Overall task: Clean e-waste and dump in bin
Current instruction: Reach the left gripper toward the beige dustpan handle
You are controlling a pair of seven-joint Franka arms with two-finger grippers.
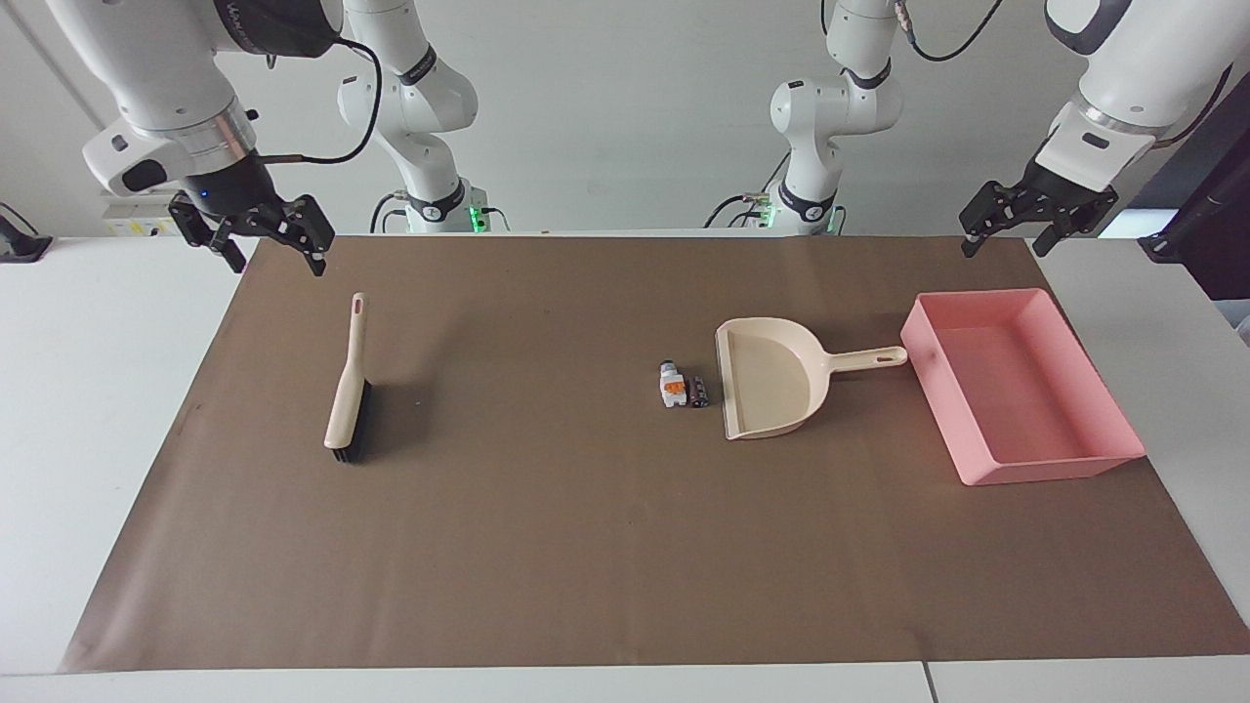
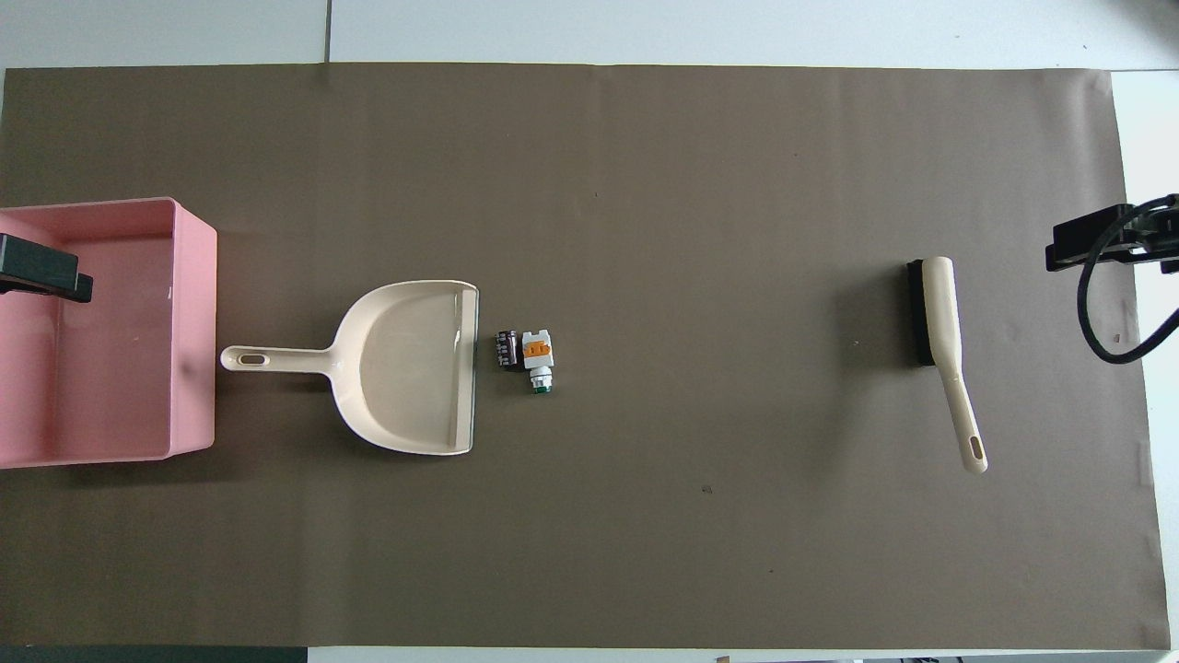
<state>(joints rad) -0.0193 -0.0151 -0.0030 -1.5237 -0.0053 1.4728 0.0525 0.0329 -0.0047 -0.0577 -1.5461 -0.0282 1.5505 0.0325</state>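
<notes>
In the facing view, the right gripper (image 1: 262, 237) is seen at upper left with fingers spread and holding nothing; the left gripper (image 1: 1035, 217) at upper right is likewise open. The e-waste (image 1: 681, 385) lies at centre, just beside the dustpan (image 1: 771, 378); the bin (image 1: 1020, 384) sits at right.

In the overhead view, the brush (image 2: 943, 336) lies at right on the brown paper (image 2: 645, 184).

Bright, even light; soft shadows by brush (image 1: 349, 395); pics sharp.
</notes>
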